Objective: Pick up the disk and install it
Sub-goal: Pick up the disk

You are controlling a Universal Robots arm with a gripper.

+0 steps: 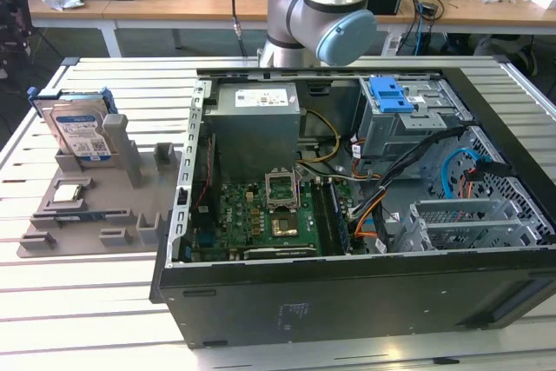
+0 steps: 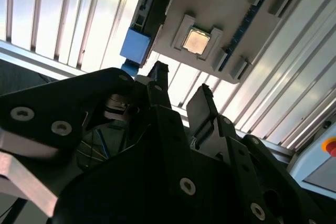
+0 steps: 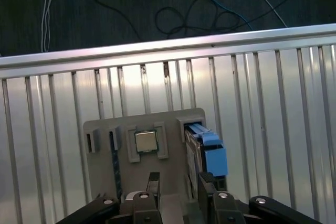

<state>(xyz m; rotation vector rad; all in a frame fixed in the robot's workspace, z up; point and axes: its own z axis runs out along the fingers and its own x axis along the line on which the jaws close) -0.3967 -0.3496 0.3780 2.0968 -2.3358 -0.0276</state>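
Hanging well above the grey moulded fixture [image 3: 173,121], the gripper [image 3: 178,178] has its two black, angular fingers [image 3: 153,182] spread apart with nothing between them. Both wrist views show the gap.

The disk [image 3: 202,140] stands on edge in a slot at one end of the fixture, beyond the tip of one finger. The square, shiny processor chip [image 3: 146,141] sits in its recess beyond the other.

In the first wrist view the disk is seen edge-on. Its thin silver edge and blue plastic bracket run along the direction in which the fingers point.

The exterior view shows the disk [image 1: 78,132] with its broad labelled face upright. It also shows the open black computer case [image 1: 347,293] at the exterior view's right.

Fixture and case rest on a ribbed aluminium table [image 1: 87,301].
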